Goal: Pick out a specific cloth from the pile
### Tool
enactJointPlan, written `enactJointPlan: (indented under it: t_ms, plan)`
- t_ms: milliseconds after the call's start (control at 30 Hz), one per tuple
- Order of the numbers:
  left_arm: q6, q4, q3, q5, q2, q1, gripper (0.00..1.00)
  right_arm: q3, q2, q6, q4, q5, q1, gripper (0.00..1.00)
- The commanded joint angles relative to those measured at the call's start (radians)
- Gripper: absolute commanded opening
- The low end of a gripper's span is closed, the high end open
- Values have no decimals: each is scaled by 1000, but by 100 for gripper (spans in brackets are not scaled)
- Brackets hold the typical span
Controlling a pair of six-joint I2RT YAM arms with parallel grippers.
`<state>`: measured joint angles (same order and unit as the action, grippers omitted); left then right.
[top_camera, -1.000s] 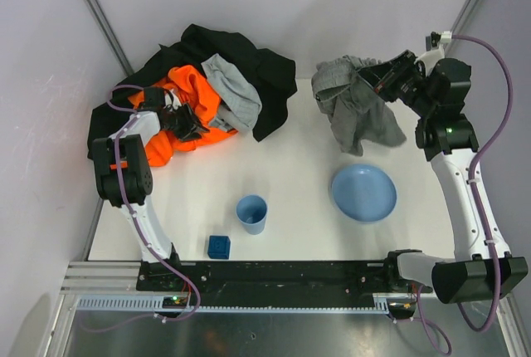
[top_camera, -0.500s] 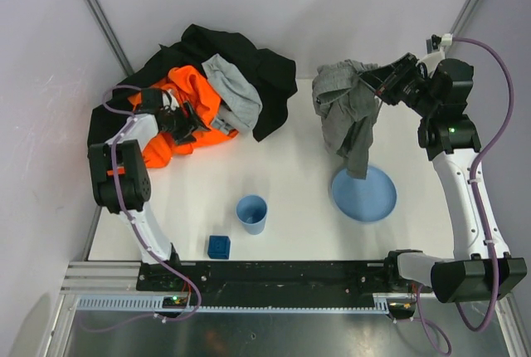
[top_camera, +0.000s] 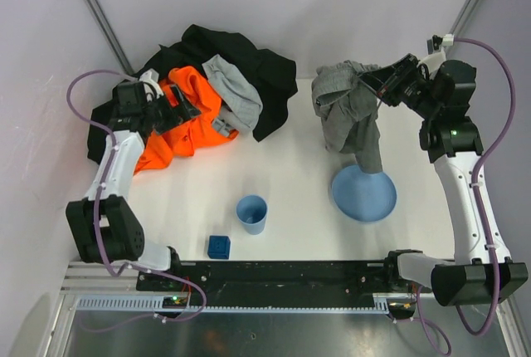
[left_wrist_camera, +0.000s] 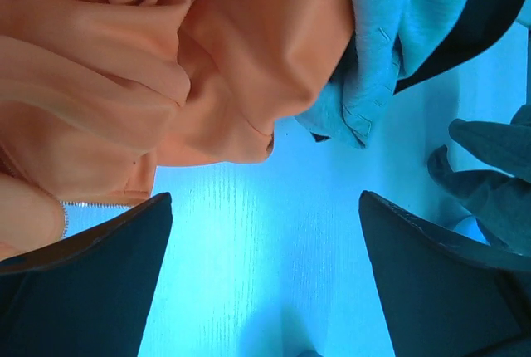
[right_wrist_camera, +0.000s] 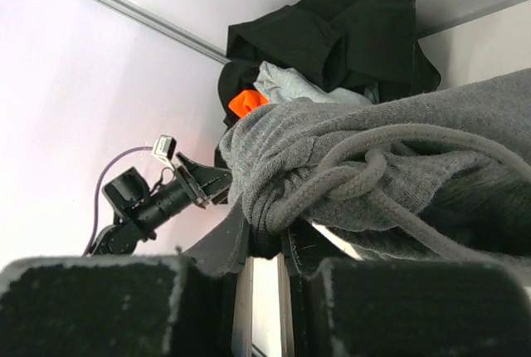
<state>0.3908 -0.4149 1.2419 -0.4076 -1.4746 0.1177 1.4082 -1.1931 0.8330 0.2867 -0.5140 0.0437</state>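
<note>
Right gripper (top_camera: 371, 87): jaws clamped tight on the cloth (top_camera: 348, 104), a medium-dark grey garment. The right wrist view confirms the grip, with a bunched fold of the cloth (right_wrist_camera: 398, 166) and its drawstring cord (right_wrist_camera: 348, 174) pinched where the jaws meet.

The cloth is raised off the table (top_camera: 290, 166) at the far right, well apart from the pile (top_camera: 249, 58). It hangs in a long drape from the gripper. Its lower end overlaps the far rim of the blue plate (top_camera: 369, 199) in the overhead view. Contact with the plate cannot be determined.

Left gripper (top_camera: 178, 106): jaws spread wide, holding nothing. In the overhead view it sits over the bright orange garment (top_camera: 174, 137). In the left wrist view, bare table shows between the two dark fingers (left_wrist_camera: 83, 282). The orange garment (left_wrist_camera: 166, 66) is bunched just beyond them, a zipper (left_wrist_camera: 91, 204) running along its lower edge.

The pile occupies the far left of the table. The large black garment (top_camera: 270, 70) lies at the back. The orange one is in front, with a paler light-grey cloth (top_camera: 234, 93) draped across both.

Other items: a blue cup (top_camera: 251, 213) stands upright near the table's middle. A small blue cube (top_camera: 219, 246) sits nearer the front edge, just left of the cup.
</note>
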Motion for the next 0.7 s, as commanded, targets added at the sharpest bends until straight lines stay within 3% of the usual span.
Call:
enactJointPlan:
  t_ms: [0, 200, 400, 533, 667]
  plan:
    - [-74, -51, -37, 95, 90, -63, 100, 22, 48, -1, -67, -29, -2, 0]
    - [-179, -133, -52, 309, 154, -236, 100, 5, 57, -19, -39, -23, -1, 0]
    - [-271, -178, -75, 612, 164, -411, 100, -1, 53, -40, -18, -17, -5, 0]
    - [-292, -179, -113, 747, 148, -478, 100, -2, 43, -41, -29, -19, -12, 0]
    - [-283, -178, -150, 793, 129, -505, 100, 2, 29, -33, -57, -21, -20, 0]
